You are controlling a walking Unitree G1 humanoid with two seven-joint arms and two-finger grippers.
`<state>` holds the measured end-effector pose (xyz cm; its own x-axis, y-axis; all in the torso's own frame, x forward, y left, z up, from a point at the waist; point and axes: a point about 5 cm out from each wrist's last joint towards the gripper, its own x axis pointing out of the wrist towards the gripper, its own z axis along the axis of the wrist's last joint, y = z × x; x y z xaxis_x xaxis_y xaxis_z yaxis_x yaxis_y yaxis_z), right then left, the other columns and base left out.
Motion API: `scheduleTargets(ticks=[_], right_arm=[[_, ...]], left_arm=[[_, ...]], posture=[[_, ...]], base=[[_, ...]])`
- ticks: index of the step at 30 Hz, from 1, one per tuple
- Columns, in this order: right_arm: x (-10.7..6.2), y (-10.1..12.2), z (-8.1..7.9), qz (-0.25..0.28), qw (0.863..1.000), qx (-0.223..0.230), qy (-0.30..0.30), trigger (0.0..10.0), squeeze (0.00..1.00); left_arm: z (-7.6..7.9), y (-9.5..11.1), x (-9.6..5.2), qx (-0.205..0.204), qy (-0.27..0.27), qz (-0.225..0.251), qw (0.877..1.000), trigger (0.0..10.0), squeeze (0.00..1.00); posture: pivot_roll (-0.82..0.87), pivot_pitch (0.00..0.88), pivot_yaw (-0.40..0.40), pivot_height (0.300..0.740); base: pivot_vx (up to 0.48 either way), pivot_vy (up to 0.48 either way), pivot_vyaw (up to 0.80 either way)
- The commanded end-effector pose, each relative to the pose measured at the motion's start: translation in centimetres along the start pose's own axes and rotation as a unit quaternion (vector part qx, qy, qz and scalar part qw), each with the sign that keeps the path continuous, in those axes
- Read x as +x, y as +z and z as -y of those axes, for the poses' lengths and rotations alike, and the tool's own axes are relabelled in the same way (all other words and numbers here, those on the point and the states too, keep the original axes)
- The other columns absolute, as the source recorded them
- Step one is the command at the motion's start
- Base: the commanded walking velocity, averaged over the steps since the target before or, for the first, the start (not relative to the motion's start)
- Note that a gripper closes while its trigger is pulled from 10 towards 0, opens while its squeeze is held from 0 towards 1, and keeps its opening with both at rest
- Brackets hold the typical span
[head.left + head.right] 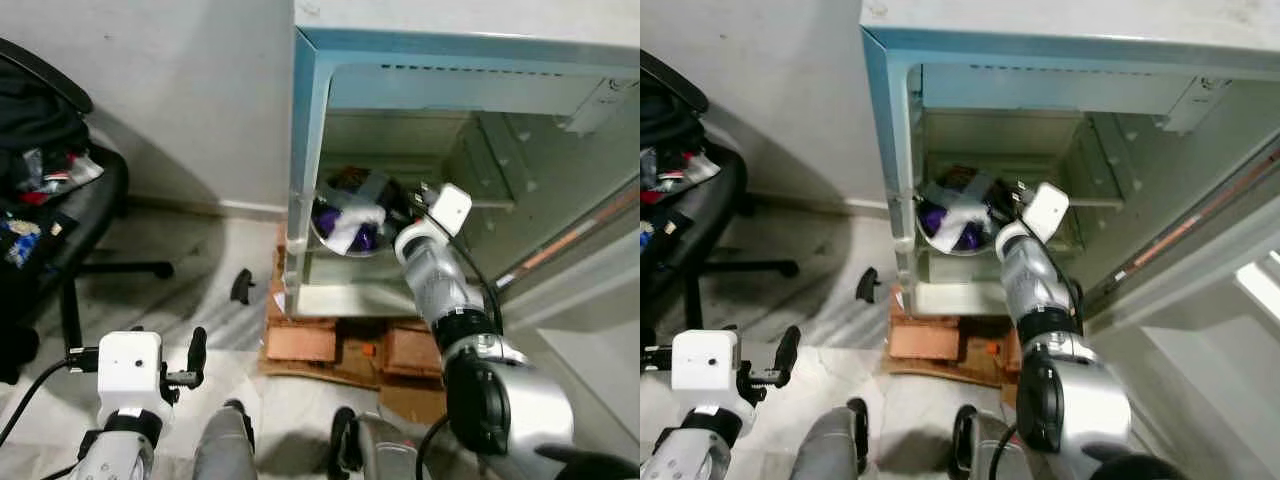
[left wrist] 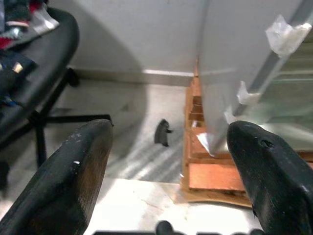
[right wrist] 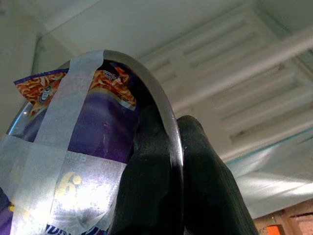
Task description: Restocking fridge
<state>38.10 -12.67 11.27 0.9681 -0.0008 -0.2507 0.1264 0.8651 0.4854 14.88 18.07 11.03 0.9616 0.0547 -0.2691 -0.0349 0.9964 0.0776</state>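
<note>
A steel bowl holding a purple snack packet, strapped in with pale tape, is held tilted in the air at the open fridge. My right gripper reaches into the fridge and is shut on the bowl's rim, one finger inside the rim and one outside. That same right gripper is at the bowl's right side. My left gripper hangs low at the left over the floor, open, with nothing between its fingers.
The fridge stands on bricks and cardboard. Its door swings open on the right. A black office chair piled with clothes stands at the left. A small black object lies on the marble floor.
</note>
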Motion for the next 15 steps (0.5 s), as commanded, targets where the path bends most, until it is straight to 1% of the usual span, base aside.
scheduleTargets(ticks=[1, 2, 3, 4, 6, 9, 11, 14, 15], right_arm=[[0.1, -0.5, 0.0, -0.011, 0.999, 0.028, -0.021, 10.0, 0.00], [0.2, -0.3, -0.4, -0.008, 0.999, 0.037, -0.021, 10.0, 0.00], [0.3, -0.3, -1.2, -0.006, 0.997, 0.067, -0.025, 10.0, 0.00], [0.3, -0.3, -1.4, -0.006, 0.996, 0.080, -0.027, 10.0, 0.00], [0.4, -0.5, -2.7, -0.006, 0.993, 0.114, -0.030, 10.0, 0.00], [0.4, -0.8, -3.8, -0.011, 0.988, 0.152, -0.040, 10.0, 0.00], [0.3, -0.8, -4.1, -0.010, 0.986, 0.160, -0.046, 10.0, 0.00], [0.3, -0.8, -5.0, -0.012, 0.981, 0.188, -0.052, 10.0, 0.00], [0.3, -0.9, -5.5, -0.017, 0.977, 0.204, -0.055, 10.0, 0.00]], left_arm=[[-0.2, 0.1, -0.6, -0.009, 0.016, -0.008, 1.000, 10.0, 0.00], [-0.3, 0.1, -0.7, -0.013, 0.021, -0.011, 1.000, 10.0, 0.00], [-0.4, 0.0, -1.0, -0.021, 0.029, -0.016, 0.999, 10.0, 0.00], [-0.3, -0.1, -1.0, -0.023, 0.031, -0.017, 0.999, 10.0, 0.00], [0.1, 0.0, -1.4, -0.027, 0.032, -0.020, 0.999, 10.0, 0.00], [0.7, 0.0, -1.8, -0.032, 0.030, -0.024, 0.999, 10.0, 0.00], [0.9, -0.1, -1.9, -0.034, 0.030, -0.027, 0.999, 10.0, 0.00], [1.0, -0.2, -2.1, -0.039, 0.032, -0.033, 0.998, 10.0, 0.00], [1.0, -0.4, -2.2, -0.043, 0.035, -0.038, 0.998, 10.0, 0.00]], posture=[[0.34, 0.339, -0.122, 0.740], [0.34, 0.339, -0.122, 0.740], [0.34, 0.341, -0.133, 0.740], [0.34, 0.341, -0.133, 0.740], [0.35, 0.341, -0.146, 0.740], [0.35, 0.347, -0.153, 0.740], [0.36, 0.351, -0.161, 0.740], [0.36, 0.358, -0.172, 0.740], [0.36, 0.362, -0.176, 0.740]], base=[[0.000, 0.000, 0.00], [0.000, 0.000, 0.00], [0.000, 0.000, 0.00], [0.000, 0.000, 0.00], [0.000, 0.000, 0.00], [0.000, 0.000, 0.00], [0.000, 0.000, 0.00], [0.000, 0.000, 0.00], [0.000, 0.000, 0.00]])
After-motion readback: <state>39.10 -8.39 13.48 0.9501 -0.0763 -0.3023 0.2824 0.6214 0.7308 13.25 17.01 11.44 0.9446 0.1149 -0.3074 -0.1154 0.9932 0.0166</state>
